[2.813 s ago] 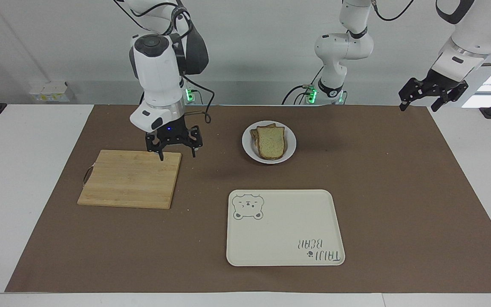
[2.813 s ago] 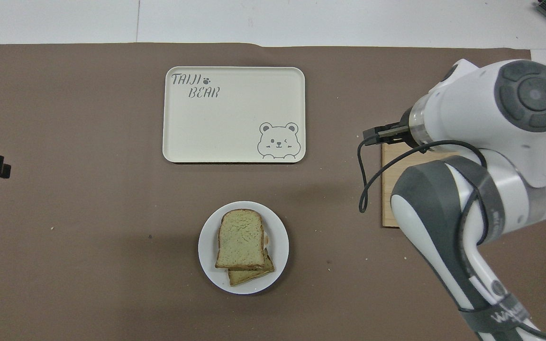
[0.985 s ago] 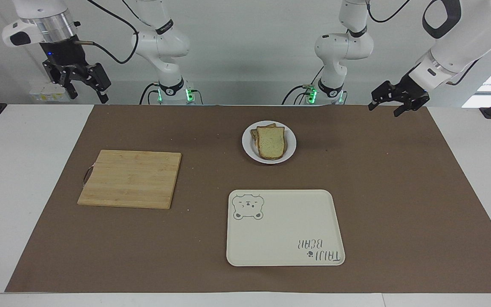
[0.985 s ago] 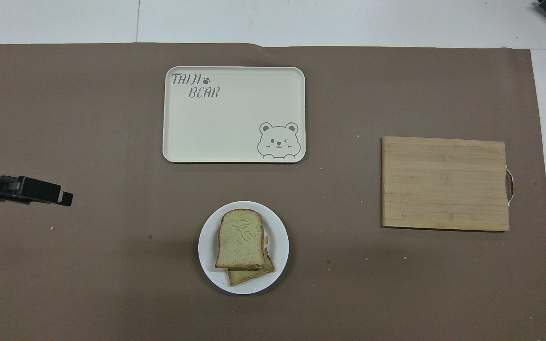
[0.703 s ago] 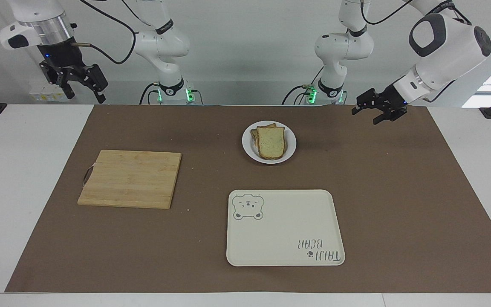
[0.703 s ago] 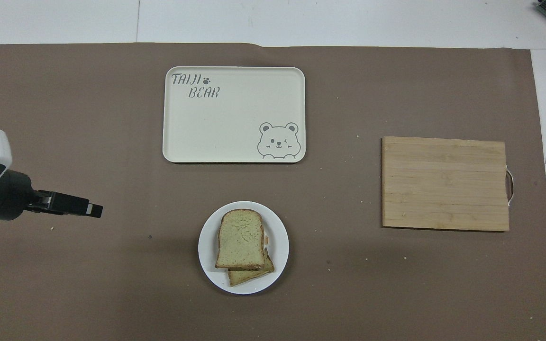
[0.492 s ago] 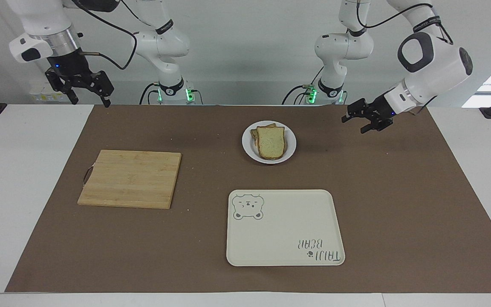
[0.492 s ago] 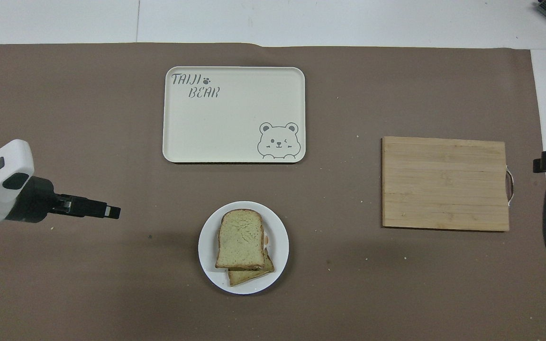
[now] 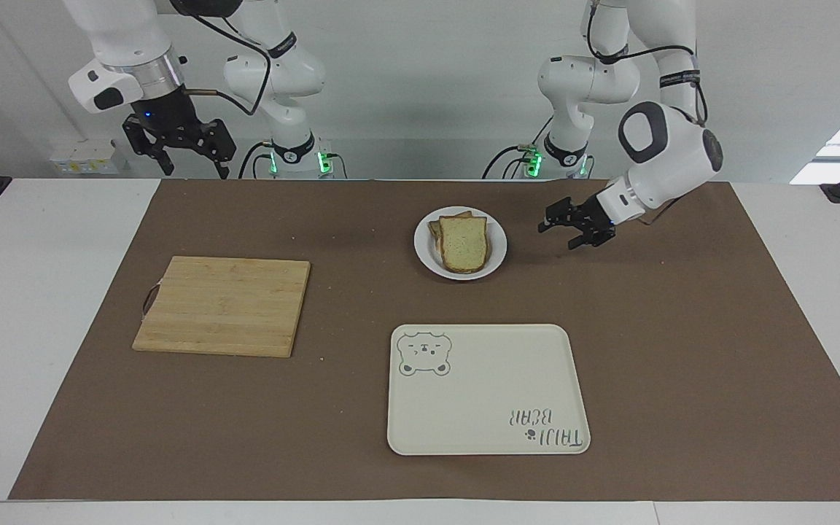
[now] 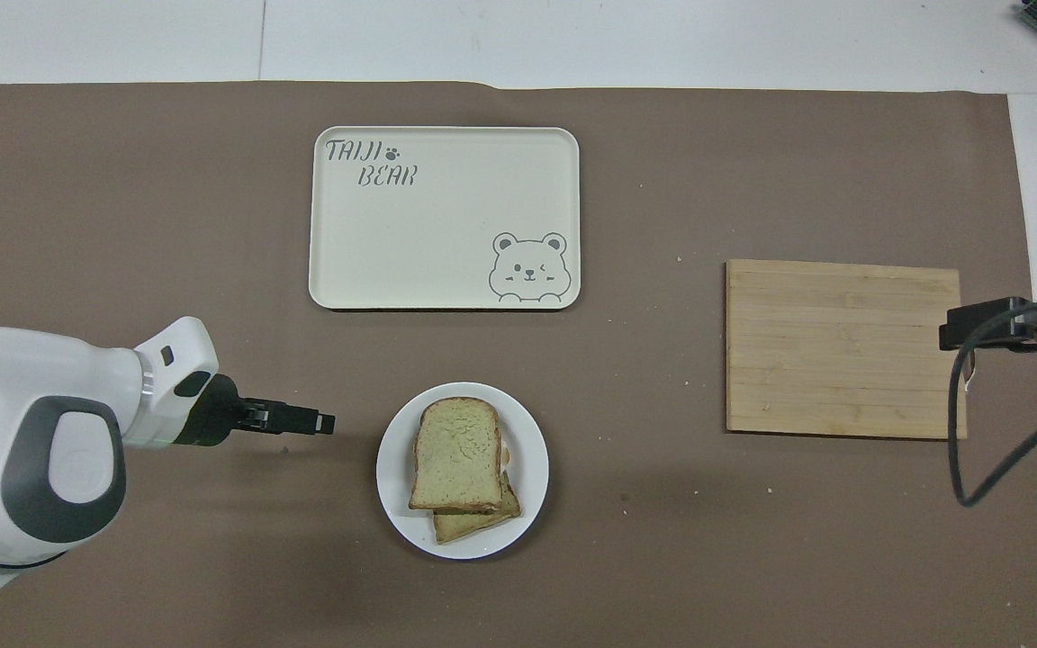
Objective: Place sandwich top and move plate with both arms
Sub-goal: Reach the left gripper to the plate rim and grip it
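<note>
The sandwich top (image 9: 464, 243) (image 10: 455, 454) lies flat on a second slice (image 10: 473, 525), whose corner peeks out under it. Both rest on the small white plate (image 9: 497, 253) (image 10: 532, 450), near the robots' edge at mid-table. My left gripper (image 9: 558, 235) (image 10: 325, 423) is open and empty. It hangs low over the brown mat, close beside the plate toward the left arm's end, apart from it. My right gripper (image 9: 196, 172) (image 10: 955, 335) is open and empty, raised high over the right arm's end of the table.
A cream tray with a bear drawing (image 9: 489, 394) (image 10: 442, 225) lies farther from the robots than the plate. A wooden cutting board (image 9: 223, 306) (image 10: 843, 346) lies toward the right arm's end. A brown mat (image 9: 682, 328) covers the table.
My left gripper has dropped and swung in from the table's end to beside the plate. My right gripper rose off the board earlier and now drifts back toward it. Bread and plate unmoved.
</note>
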You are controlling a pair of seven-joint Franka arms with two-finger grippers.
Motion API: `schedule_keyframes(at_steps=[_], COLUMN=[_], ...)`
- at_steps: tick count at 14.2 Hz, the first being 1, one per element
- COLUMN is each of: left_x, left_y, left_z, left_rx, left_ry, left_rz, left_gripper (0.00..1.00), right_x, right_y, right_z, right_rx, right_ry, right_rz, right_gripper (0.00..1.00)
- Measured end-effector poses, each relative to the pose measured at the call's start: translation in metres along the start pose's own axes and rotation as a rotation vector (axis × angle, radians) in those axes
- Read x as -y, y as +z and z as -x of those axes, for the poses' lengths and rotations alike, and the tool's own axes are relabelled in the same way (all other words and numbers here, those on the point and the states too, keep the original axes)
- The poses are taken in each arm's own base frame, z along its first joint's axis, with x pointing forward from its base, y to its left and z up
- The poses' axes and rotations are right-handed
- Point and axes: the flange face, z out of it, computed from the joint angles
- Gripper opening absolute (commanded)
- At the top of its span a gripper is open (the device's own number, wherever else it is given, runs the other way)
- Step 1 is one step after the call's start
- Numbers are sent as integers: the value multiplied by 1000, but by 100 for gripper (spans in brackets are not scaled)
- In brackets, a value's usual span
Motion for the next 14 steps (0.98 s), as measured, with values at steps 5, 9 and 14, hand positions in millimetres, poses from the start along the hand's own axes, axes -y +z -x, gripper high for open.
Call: schedule_keyframes(at_steps=[5, 9, 14], left_x=[-24, -31, -21], left_y=[68, 81, 91], left_z=[31, 39, 51], left_rx=[-60, -49, -22], left_ry=[-37, -26, -3], left_rz=[20, 17, 8], left_gripper=[68, 60, 54], right_x=[-3, -3, -3], right_y=[0, 0, 0], right_z=[0, 0, -1], right_rx=[0, 0, -3], right_ry=[5, 5, 3], right_rz=[-1, -1, -2], right_gripper=[100, 100, 100])
